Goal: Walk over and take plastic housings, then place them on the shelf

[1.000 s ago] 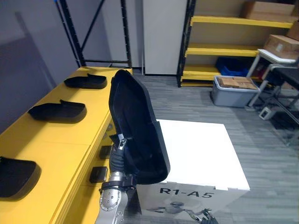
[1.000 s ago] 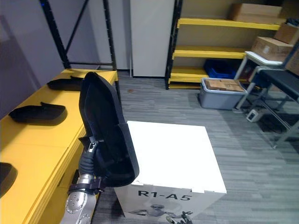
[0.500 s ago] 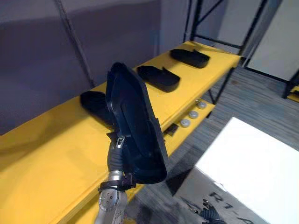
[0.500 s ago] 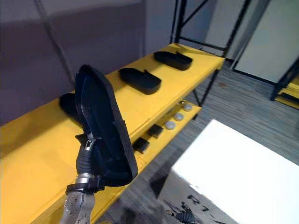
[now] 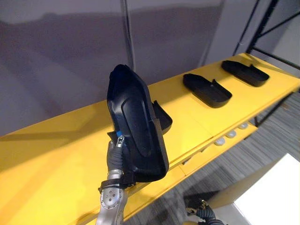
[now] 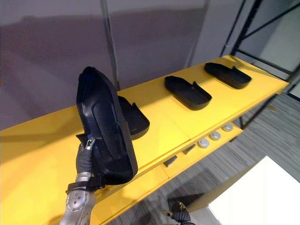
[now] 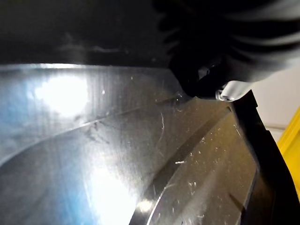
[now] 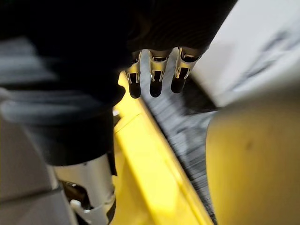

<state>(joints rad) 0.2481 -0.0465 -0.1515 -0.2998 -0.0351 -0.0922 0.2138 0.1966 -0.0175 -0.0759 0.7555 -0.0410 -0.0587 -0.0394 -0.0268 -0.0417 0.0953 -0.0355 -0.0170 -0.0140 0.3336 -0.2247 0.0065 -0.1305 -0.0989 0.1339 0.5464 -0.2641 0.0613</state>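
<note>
Your left hand [image 5: 115, 152] is up in front of you with the big black moulded plastic housing [image 5: 136, 126] in it. The thumb is clamped on the lower rim, and the other fingers are tucked behind the shell where you can't see them. The housing stands nearly upright, narrow end on top, lifted clear of the long yellow shelf [image 5: 51, 154] behind it.

Three more black plastic housings lie in a row along that shelf, well apart from one another. The nearest one [image 5: 162, 120] is half hidden behind the piece you're holding. The middle one [image 5: 207, 89] sits further along to your right. The far one [image 5: 245, 73] lies near the shelf's end, by the black rack upright [image 5: 263, 22]. (A plain grey wall [image 5: 70, 51] runs behind the whole shelf.)

Along the shelf's lower front edge you have a few small round silver discs [image 6: 215, 136]. Below them is grey striped floor [image 5: 265, 147] and the corner of a white box [image 6: 253, 194] at your lower right.

Your left wrist view puts you right against the held housing. Its glossy black surface has fine scratches, a curved raised line and a bright glare patch, with the hand's dark ribbed cover pressed close to it.

Your right wrist view gives you the right hand [image 8: 154, 70]. Its fingers hang straight and loose with nothing in them, and past them are a yellow edge and the floor.
</note>
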